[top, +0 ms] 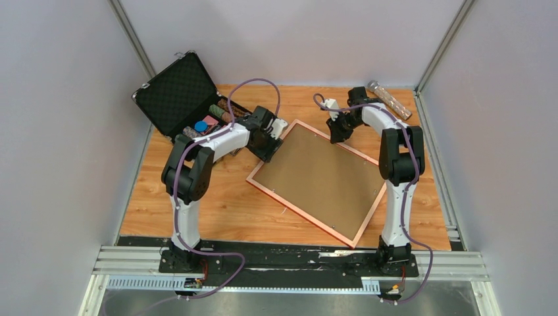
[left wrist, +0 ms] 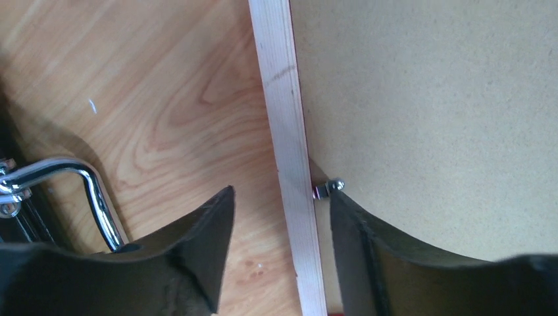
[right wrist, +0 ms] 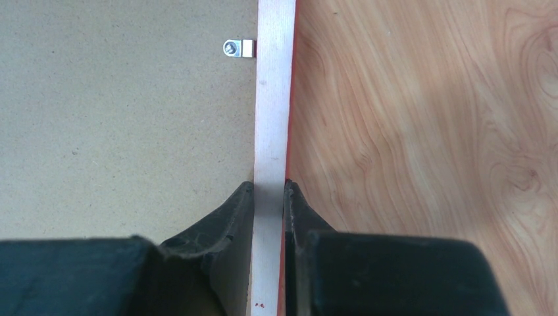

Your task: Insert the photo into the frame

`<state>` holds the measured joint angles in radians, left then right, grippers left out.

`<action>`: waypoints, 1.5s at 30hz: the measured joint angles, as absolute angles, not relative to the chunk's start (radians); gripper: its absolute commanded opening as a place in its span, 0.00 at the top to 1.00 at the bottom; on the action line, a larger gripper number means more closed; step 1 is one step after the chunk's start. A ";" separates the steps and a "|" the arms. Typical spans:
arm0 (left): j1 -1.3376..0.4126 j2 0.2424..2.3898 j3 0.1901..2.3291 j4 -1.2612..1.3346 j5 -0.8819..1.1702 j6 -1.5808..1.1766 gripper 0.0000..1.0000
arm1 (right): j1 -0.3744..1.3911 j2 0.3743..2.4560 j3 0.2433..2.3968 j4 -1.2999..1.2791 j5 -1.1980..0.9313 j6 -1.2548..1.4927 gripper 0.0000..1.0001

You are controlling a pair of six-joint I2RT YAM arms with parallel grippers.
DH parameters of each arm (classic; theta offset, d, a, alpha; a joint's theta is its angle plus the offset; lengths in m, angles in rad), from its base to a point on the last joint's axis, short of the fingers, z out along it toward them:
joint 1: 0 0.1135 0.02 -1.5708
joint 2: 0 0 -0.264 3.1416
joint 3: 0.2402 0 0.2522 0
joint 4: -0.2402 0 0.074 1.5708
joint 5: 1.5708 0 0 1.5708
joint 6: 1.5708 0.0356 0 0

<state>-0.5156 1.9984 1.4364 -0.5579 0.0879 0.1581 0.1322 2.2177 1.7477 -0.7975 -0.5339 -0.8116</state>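
Within the right pincer [right wrist: 268, 187] sits the frame [right wrist: 273, 99] edge, clamped.

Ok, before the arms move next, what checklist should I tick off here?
1. Right gripper clamped on frame rail: ok.
2. Left gripper gripping the rail: not ok, jaws open astride it.
3. Clip clear of left gripper: cannot tell, very close.
4. Board lying inside frame: ok.
5. Photo under board: cannot tell, nothing of it shows.
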 measured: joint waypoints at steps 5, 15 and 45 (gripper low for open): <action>-0.513 2.000 1.443 -0.542 0.081 0.138 0.13 | 0.132 2.218 1.748 -0.796 -0.533 -0.804 0.99; -0.507 2.008 1.537 -0.566 0.129 0.091 0.14 | 0.132 2.218 1.748 -0.794 -0.533 -0.790 0.99; -0.481 2.187 1.671 -0.470 0.198 -0.103 1.00 | 0.135 2.203 1.710 -0.726 -0.519 -0.662 0.41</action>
<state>-0.4812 2.1872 1.6714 -0.4698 0.1978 -0.1032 0.1349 2.2028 1.7103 -0.7258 -0.5194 -0.6617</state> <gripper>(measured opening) 0.146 0.493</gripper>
